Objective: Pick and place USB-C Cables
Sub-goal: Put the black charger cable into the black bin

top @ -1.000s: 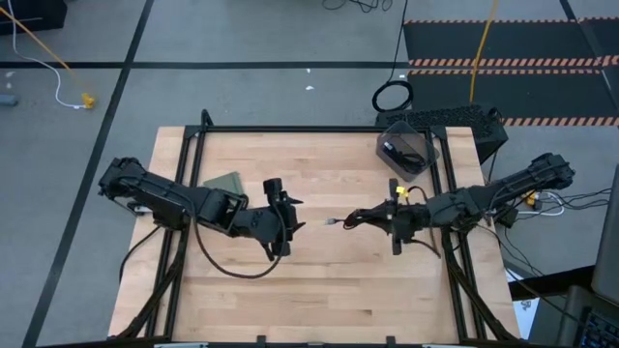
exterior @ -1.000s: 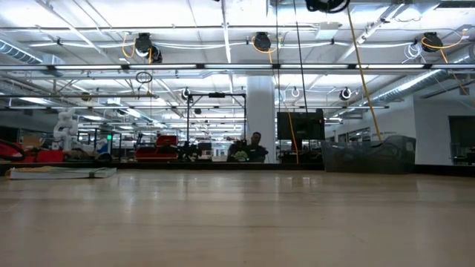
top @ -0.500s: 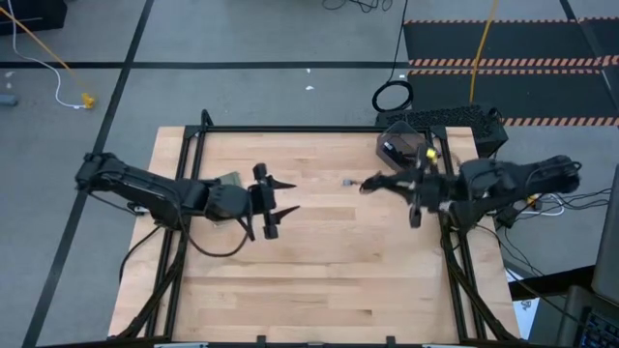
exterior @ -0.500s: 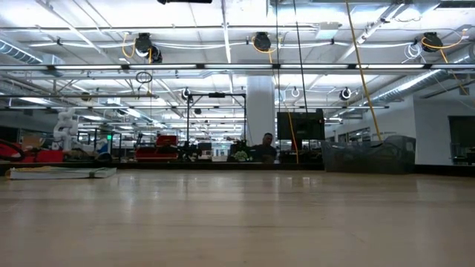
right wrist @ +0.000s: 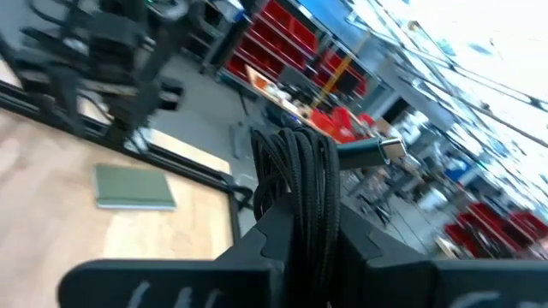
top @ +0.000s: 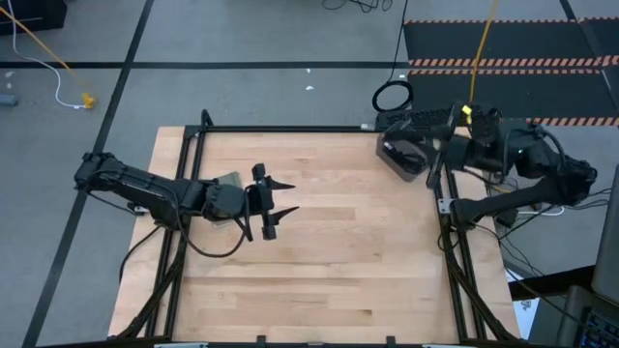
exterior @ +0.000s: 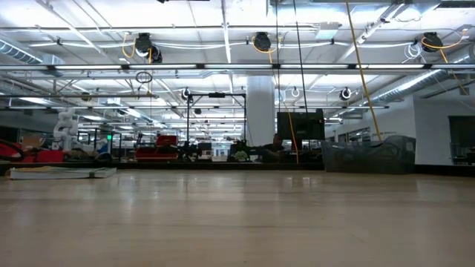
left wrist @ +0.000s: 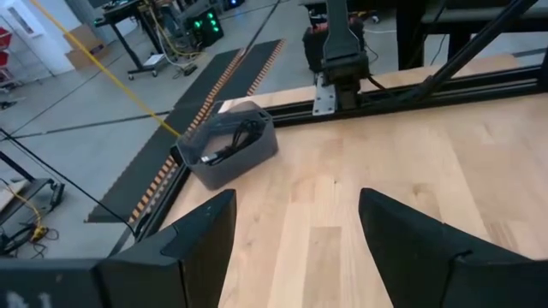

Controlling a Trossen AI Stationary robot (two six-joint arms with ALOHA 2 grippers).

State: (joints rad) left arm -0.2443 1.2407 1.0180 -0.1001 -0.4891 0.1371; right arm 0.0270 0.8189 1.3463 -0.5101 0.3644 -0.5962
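In the right wrist view, my right gripper (right wrist: 300,229) is shut on a black braided USB-C cable bundle (right wrist: 295,175) with a metal plug (right wrist: 387,151) sticking out sideways. From above, this gripper (top: 432,155) hovers at the table's far right corner, over the edge of a grey bin (top: 401,159). Another black cable (left wrist: 229,144) lies inside that bin (left wrist: 257,152). My left gripper (top: 274,201) is open above the table's left middle, pointing right and holding nothing. The blue-purple cable is not in view. My right gripper pinches the black cable bundle (right wrist: 297,198) between its two fingers, several strands together. The strands run up out of the fingers, and the plug end (right wrist: 381,152) juts free to one side. The bundle is lifted clear of the table.
A green pad (top: 224,182) lies flat on the table behind my left gripper. A black frame rail (top: 290,130) runs along the far edge. A black cord ring (top: 392,97) and a yellow cord (top: 480,48) are on the floor beyond the table.
My right gripper rose from the table's middle and swung to the far right corner, carrying the black cable, and now hangs by the bin. My left gripper drew back toward the left edge, turned to point right, then stayed still.
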